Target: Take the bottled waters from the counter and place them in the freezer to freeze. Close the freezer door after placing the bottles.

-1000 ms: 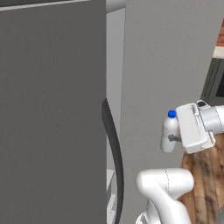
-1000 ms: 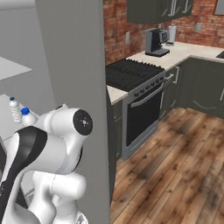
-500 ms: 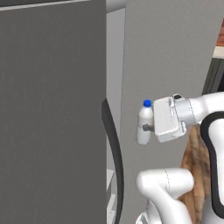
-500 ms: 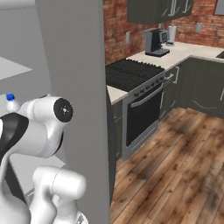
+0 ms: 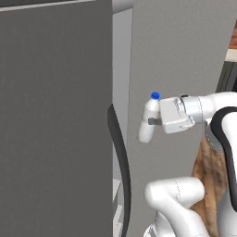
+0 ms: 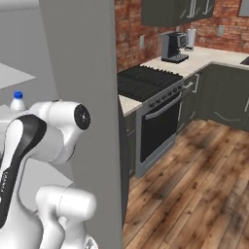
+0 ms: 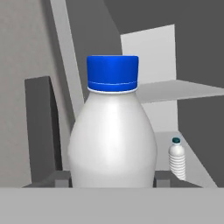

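My gripper (image 5: 155,121) is shut on a bottled water (image 5: 148,119), a whitish bottle with a blue cap, held upright in front of a grey fridge panel (image 5: 180,60). It hangs just right of the gap into the freezer (image 5: 121,55). The freezer door (image 5: 55,115) stands open at the left, its dark bar handle (image 5: 121,166) along the edge. In the hand view the bottle (image 7: 113,135) sits between my fingertips (image 7: 59,178). Behind it a second small ribbed bottle (image 7: 176,158) stands on a freezer shelf (image 7: 175,89). The held bottle's cap (image 6: 18,95) peeks over my arm in the right base view.
A tall grey fridge panel (image 6: 82,73) stands close on the arm's right. Beyond it are a black stove (image 6: 146,80), a coffee machine (image 6: 172,46) on the beige counter (image 6: 209,53), dark cabinets and wooden floor (image 6: 194,180).
The arm has swung left with the bottle in its grip, bringing it from the right side of the grey panel close to the freezer gap. The grip has not changed.
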Tool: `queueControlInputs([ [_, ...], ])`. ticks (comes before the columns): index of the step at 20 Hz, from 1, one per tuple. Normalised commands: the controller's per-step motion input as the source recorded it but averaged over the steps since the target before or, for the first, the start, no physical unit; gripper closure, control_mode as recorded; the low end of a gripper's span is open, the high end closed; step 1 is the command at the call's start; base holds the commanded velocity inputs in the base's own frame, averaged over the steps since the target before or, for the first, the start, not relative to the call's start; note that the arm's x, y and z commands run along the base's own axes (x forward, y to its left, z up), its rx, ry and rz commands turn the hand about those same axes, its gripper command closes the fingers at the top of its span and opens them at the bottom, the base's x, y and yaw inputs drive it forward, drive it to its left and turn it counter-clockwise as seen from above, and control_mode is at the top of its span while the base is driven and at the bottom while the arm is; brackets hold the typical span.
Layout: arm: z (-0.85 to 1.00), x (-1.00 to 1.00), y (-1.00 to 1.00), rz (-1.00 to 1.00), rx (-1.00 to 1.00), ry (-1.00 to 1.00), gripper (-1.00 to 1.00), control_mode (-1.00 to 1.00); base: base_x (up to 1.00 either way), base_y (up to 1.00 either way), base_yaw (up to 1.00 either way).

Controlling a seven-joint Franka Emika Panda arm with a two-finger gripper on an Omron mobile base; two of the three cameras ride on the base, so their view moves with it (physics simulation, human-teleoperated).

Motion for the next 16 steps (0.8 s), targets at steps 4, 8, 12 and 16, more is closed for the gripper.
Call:
queueControlInputs([
  [4,0.32,0.09,0.37,0.01,-0.01,-0.05,1.0,-1.0,0.0,0.0,0.0],
  [8,0.34,0.11,0.5,0.0,-0.1,-0.07,1.0,-1.0,0.0,0.0,0.0],
  [12,0.33,0.37,0.18,0.0,-0.01,0.0,1.0,-1.0,0.0,0.0,0.0],
  [16,0.34,0.55,0.13,0.0,-0.02,0.04,1.0,-1.0,0.0,0.0,0.0],
])
